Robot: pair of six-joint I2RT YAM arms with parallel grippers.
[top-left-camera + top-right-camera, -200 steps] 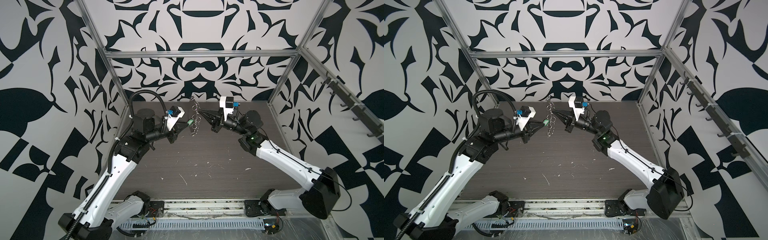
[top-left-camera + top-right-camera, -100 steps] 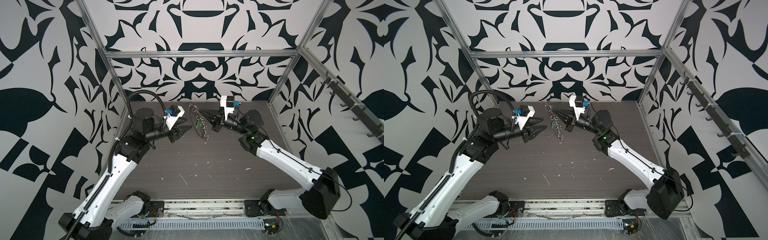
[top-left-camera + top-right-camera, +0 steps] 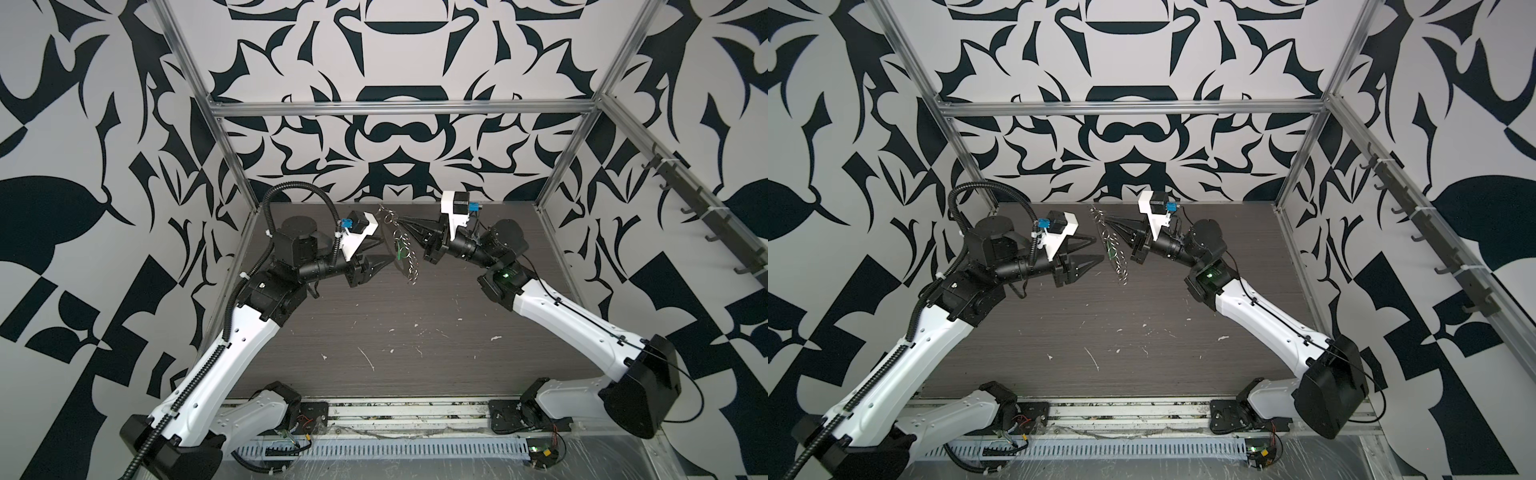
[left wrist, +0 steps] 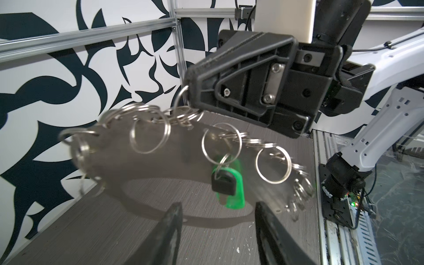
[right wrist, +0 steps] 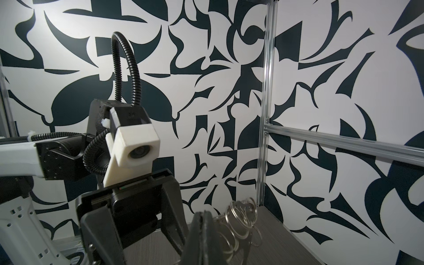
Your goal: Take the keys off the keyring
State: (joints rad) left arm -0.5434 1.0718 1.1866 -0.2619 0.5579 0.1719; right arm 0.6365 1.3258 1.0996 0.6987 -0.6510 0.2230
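Observation:
My right gripper (image 3: pixel 400 220) is shut on the keyring (image 3: pixel 406 254), a loop strung with several small silver split rings (image 4: pixel 149 135), and holds it above the dark table (image 3: pixel 374 332). The keys (image 4: pixel 227 186), one dark key on a green tag, hang from a ring at the loop's lower part and show as a green speck (image 3: pixel 1109 249) in a top view. My left gripper (image 4: pixel 218 204) is open and just short of the green tag, not touching it; it (image 3: pixel 384 251) sits left of the loop. In the right wrist view the shut fingertips (image 5: pixel 203 216) pinch beside the rings (image 5: pixel 241 215).
White specks (image 3: pixel 368 359) litter the table. Aluminium frame posts (image 3: pixel 232 158) and patterned walls enclose the back and sides. A rail of dark hooks (image 3: pixel 706 216) runs along the right wall. Both arm bases (image 3: pixel 291 415) stand at the front edge.
My left gripper let go of the green-tagged key, opened and moved a little to the right. The keyring now swings, blurred, from my right gripper, with the key still on it.

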